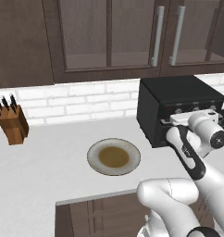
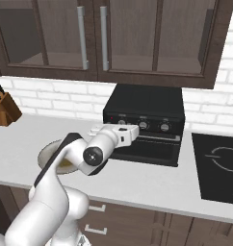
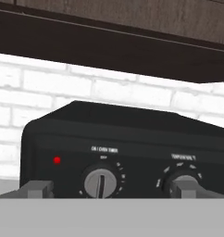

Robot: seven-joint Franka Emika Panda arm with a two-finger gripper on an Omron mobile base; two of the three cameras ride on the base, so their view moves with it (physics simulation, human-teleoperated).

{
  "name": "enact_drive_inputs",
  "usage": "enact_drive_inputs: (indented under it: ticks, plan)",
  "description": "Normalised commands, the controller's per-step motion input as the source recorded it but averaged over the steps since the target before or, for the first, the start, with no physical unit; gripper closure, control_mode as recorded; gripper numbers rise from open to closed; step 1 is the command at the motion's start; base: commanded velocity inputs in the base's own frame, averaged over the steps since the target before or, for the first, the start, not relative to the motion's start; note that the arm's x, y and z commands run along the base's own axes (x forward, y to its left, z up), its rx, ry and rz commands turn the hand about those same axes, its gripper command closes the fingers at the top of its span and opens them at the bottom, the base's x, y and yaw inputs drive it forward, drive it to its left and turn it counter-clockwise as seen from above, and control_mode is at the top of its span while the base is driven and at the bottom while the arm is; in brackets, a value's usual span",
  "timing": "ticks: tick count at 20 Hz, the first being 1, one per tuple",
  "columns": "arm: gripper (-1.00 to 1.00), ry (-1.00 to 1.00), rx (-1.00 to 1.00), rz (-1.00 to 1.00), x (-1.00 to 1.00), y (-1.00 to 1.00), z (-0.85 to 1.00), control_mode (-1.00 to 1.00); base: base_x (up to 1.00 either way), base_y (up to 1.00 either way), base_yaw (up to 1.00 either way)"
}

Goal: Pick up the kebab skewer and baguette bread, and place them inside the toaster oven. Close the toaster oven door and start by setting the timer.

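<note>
The black toaster oven (image 1: 174, 95) (image 2: 147, 103) stands against the brick wall. Its door (image 2: 149, 150) looks shut, with the bar handle (image 2: 159, 137) across its top. My gripper (image 3: 111, 189) is open right in front of the control panel, level with the knobs. Its fingertips (image 3: 36, 189) straddle the left silver knob (image 3: 101, 182), and the right tip overlaps the middle knob (image 3: 184, 181). A red light (image 3: 57, 160) glows beside the left knob. From the base views the hand (image 2: 116, 133) (image 1: 178, 120) sits at the oven's upper left front. The kebab skewer and baguette are hidden.
A round plate (image 1: 93, 159) with a brown centre lies bare on the counter left of the oven. A knife block (image 1: 12, 122) (image 2: 5, 108) stands far left. A black cooktop (image 2: 219, 166) is right of the oven. Wall cabinets (image 1: 109, 37) hang overhead.
</note>
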Motion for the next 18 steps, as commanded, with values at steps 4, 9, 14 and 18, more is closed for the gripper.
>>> enact_drive_inputs:
  ticks: [4,9,14,18]
  plan:
    - [-1.00,-0.02,0.01,0.00,0.01,0.00,-0.03,-1.00,0.00,0.00,0.00]
    - [-1.00,-0.03,0.01,0.00,0.07,0.00,0.00,-1.00,0.00,0.00,0.00]
    - [-1.00,-0.02,0.00,0.00,0.00,0.00,-0.04,-1.00,0.00,0.00,0.00]
    - [-1.00,0.00,0.00,0.00,0.00,0.00,-0.12,-1.00,0.00,0.00,0.00]
